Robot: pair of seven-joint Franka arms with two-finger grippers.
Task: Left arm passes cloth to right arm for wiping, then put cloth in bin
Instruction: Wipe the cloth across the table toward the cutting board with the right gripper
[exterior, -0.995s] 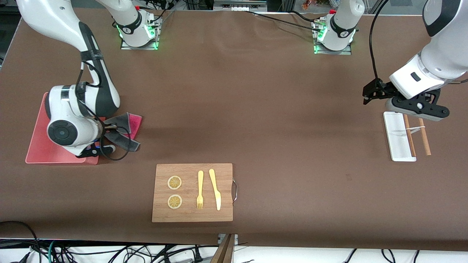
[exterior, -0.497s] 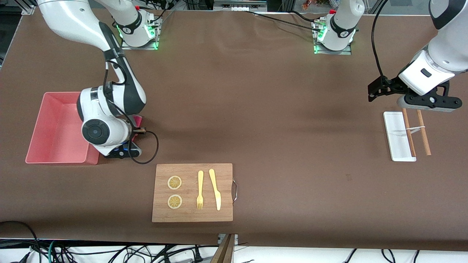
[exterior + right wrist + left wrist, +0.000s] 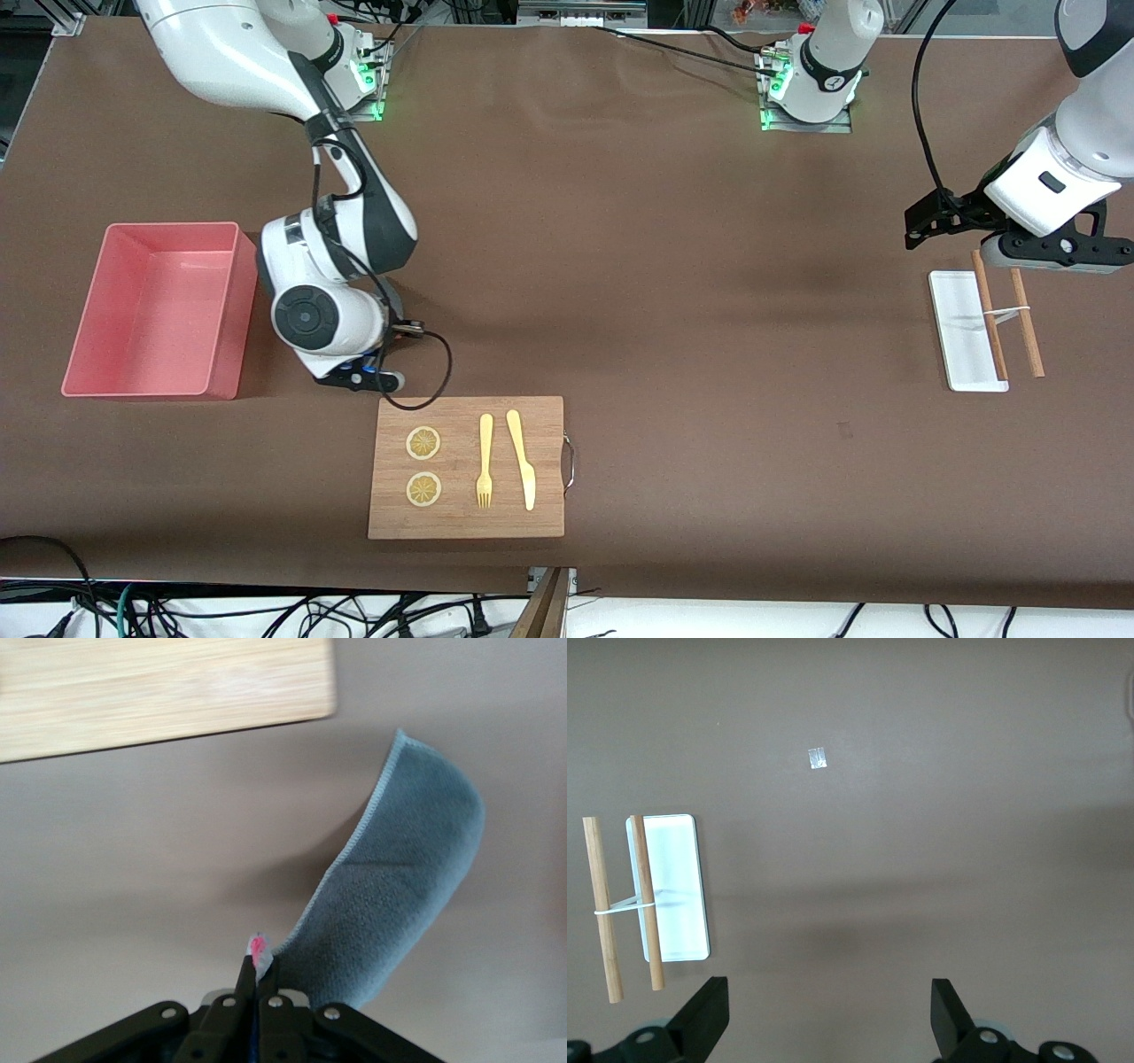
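1. now the right gripper (image 3: 256, 985) is pinched tight on one corner of the cloth (image 3: 403, 886), whose grey face hangs free over bare table between the bin (image 3: 155, 310) and the wooden board (image 3: 467, 467).
2. judging by this, the handover is done and the wiping is the step in hand; the cloth is not yet in the bin, which sits empty toward the right arm's end of the table.
3. to wipe well, lower until the hanging flap lies flat on the tabletop, so the cloth rather than the fingertips does the rubbing.
4. keep the strokes clear of the board's edge; the fork (image 3: 485, 461) and knife (image 3: 522, 459) on it could be knocked.
5. a corner grip is thin, so drag the cloth trailing the gripper instead of pushing it, or it may bunch up or slip out.
6. meanwhile the left gripper (image 3: 828, 1019) waits with jaws wide apart and nothing in them, over the table near the white tray (image 3: 669, 886) and the two wooden sticks (image 3: 625, 904).
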